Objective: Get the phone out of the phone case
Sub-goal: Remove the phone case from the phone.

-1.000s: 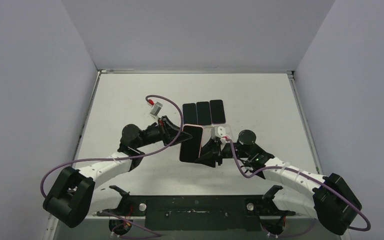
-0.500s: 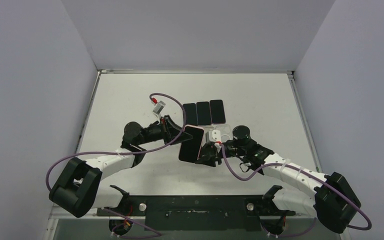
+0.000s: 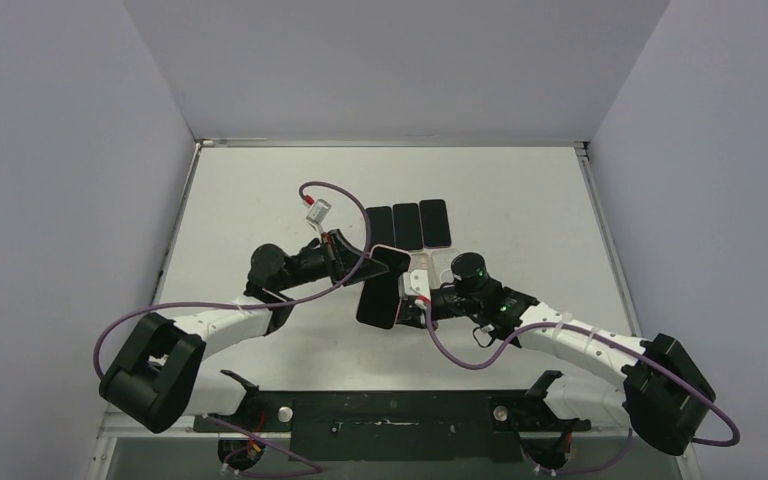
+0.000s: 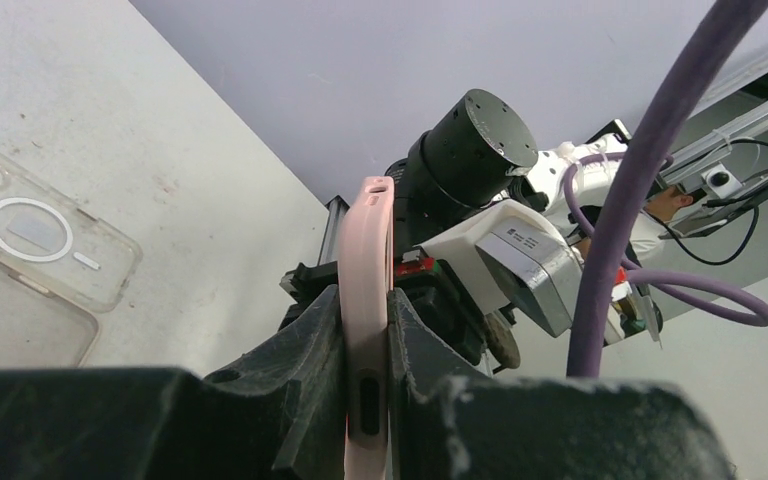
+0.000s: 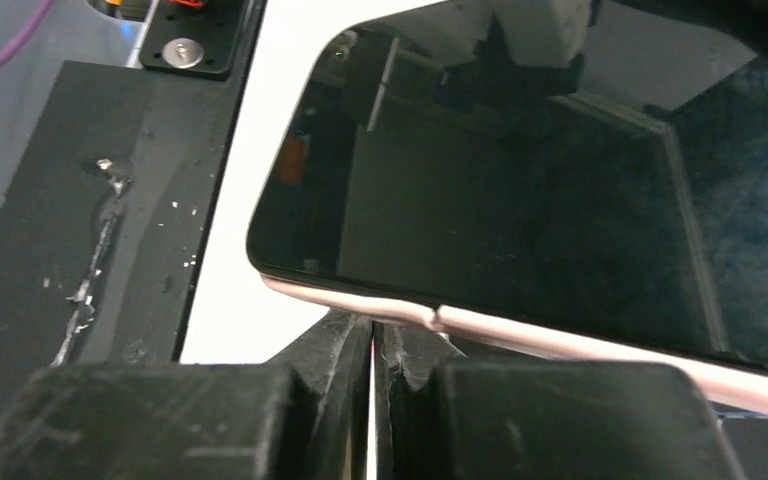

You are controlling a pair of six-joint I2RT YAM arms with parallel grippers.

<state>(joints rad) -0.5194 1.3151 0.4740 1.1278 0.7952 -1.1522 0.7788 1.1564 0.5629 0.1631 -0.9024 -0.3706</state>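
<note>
Currently the phone (image 3: 380,290) is found near the middle of the table (image 3: 260,190), tilted with its dark glass face upward and seated in a pink phone case (image 4: 365,250). One long edge of the case is clamped between the fingers of the left gripper (image 4: 365,325), which reaches in from 10 o'clock of the phone. The right gripper (image 5: 372,345), at 3 o'clock of the phone, has its jaws pressed together on nothing, with the tips set just under the pink rim near a corner. The phone is judged rigid, fairly dense and breakable, and its glossy screen is likely to slip under hard pads. The case is matte with a rounded lip and looks soft and rubbery, so it is expected to flex and peel. Hold is best taken at the lip by a corner, where it can be rolled back, and the phone's bare long sides gripped once exposed. A clear case (image 4: 30,265), glossy and printed with a white ring, lies flat at 1 o'clock. Three more phones (image 3: 407,224) are laid in a row at 12 o'clock.
</note>
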